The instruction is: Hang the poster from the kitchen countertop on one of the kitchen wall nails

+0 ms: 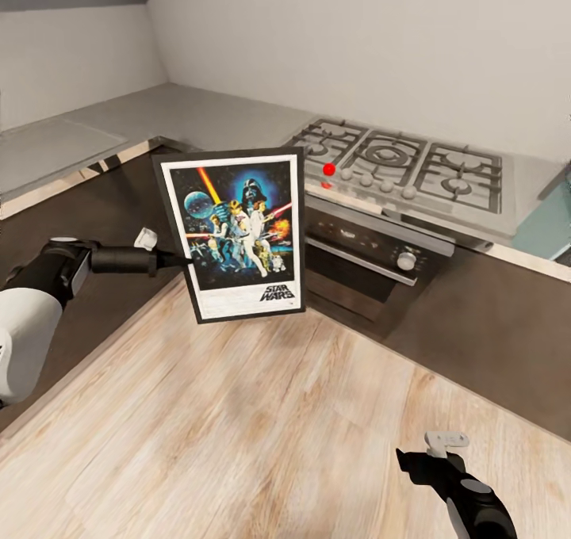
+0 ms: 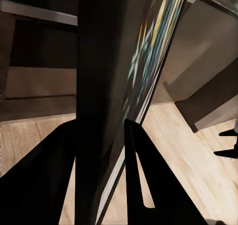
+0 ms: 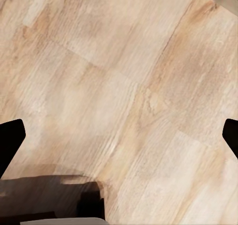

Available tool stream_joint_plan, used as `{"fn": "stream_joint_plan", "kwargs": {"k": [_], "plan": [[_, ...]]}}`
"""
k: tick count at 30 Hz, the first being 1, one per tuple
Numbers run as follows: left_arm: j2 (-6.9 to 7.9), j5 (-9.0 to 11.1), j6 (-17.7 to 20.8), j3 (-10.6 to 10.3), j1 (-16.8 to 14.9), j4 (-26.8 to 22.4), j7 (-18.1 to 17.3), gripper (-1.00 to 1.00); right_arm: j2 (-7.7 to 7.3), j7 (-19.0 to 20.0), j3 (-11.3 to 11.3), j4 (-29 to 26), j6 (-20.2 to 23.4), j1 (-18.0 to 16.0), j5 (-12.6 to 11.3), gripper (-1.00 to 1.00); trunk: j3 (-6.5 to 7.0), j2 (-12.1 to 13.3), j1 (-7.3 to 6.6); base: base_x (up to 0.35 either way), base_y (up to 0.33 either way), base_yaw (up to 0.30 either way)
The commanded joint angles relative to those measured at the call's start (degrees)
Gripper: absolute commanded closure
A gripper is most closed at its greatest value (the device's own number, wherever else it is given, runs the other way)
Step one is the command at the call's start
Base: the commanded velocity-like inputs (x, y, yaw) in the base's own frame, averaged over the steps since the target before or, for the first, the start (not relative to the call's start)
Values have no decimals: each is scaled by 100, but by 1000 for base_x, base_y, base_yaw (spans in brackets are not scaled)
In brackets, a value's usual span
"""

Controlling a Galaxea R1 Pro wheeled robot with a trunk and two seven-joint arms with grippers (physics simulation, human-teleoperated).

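Left gripper (image 1: 184, 261), black and two-fingered, is clamped on the left edge of the rectangular Star Wars poster (image 1: 235, 231) with thin black frame and white border. In the left wrist view both dark fingers (image 2: 136, 150) press the poster (image 2: 124, 76) edge-on between them.

Largest to smallest:

1. Pale wood plank floor (image 1: 238, 420) spans the room from 3 to 9 o'clock below the poster.
2. Glossy grey L-shaped kitchen countertop (image 1: 182, 115) on dark brown-grey cabinets runs from 9 to 2 o'clock.
3. Grey gas hob (image 1: 404, 166) with a dark oven front (image 1: 361, 258) beneath sits at 1 o'clock.
4. The poster hangs upright, slightly tilted, in the air at centre, clear of the countertop, artwork facing the viewer.
5. Right gripper (image 1: 420, 460), at 5 o'clock, hangs low over the floor; the right wrist view shows its black fingertips (image 3: 11, 140) spread wide apart, holding nothing.
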Motion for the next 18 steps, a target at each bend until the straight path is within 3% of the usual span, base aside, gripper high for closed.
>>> {"fn": "stream_joint_plan", "kwargs": {"k": [1,18], "plan": [[13,-56,54,41,8,-4,-36,100,-1,0,2,-9,30,-2,-3,-100,6,-2,0,0,0,0],[99,-44,46,41,50,290,-269,100,-1,0,14,-24,30,-2,-5,-100,168,-2,0,0,0,0]]}}
